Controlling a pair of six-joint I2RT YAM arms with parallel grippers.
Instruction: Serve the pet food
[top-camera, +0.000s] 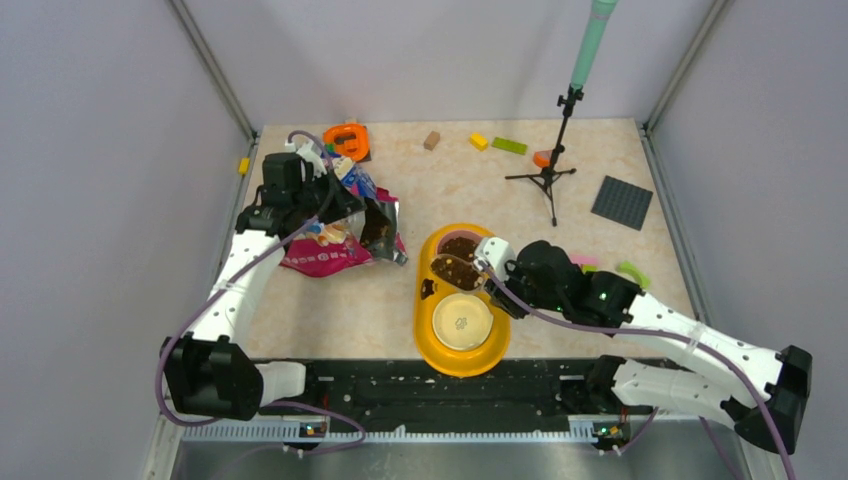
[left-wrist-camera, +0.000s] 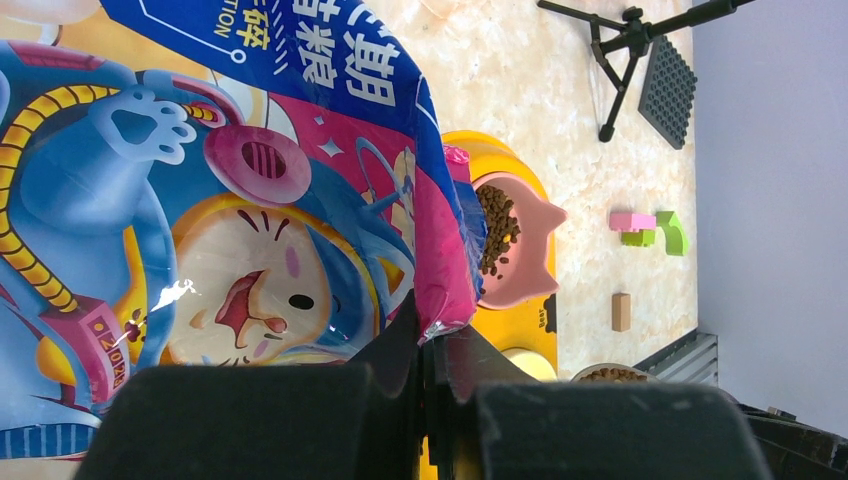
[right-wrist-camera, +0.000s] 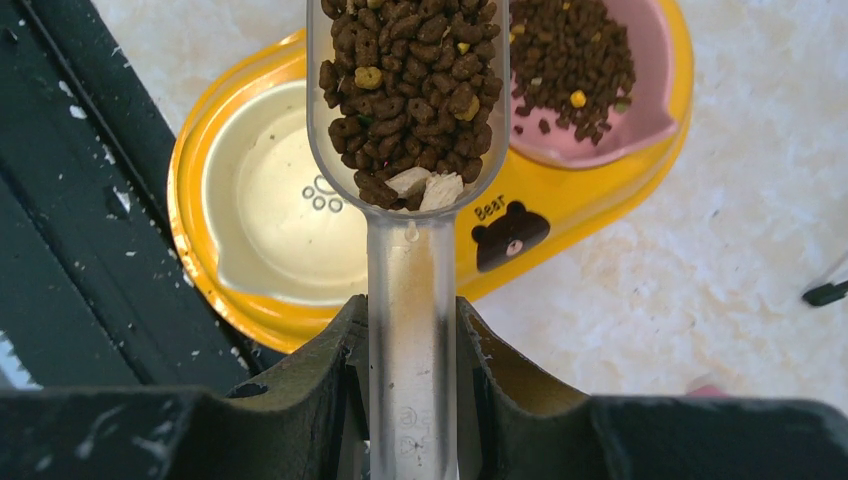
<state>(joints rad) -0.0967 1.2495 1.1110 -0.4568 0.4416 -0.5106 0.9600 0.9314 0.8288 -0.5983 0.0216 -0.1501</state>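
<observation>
The pet food, dark brown kibble, fills a clear plastic scoop (right-wrist-camera: 405, 90) and lies in the pink bowl (right-wrist-camera: 575, 55) of a yellow double feeder (right-wrist-camera: 560, 215). My right gripper (right-wrist-camera: 412, 320) is shut on the scoop's handle and holds the scoop (top-camera: 455, 270) level over the feeder (top-camera: 425, 300), between the pink bowl and the cream bowl (right-wrist-camera: 270, 210), which holds no kibble. The magenta-and-blue cat food bag (top-camera: 345, 235) lies left of the feeder. My left gripper (left-wrist-camera: 432, 335) is shut on the bag's (left-wrist-camera: 230, 200) edge.
A black tripod (top-camera: 550, 170) with a teal pole stands at the back right, beside a dark grey baseplate (top-camera: 621, 202). Toy bricks lie along the back wall: an orange piece (top-camera: 347, 140), a tan block (top-camera: 432, 140), a green brick (top-camera: 508, 146). Pink and green bricks (top-camera: 600, 265) lie by my right arm.
</observation>
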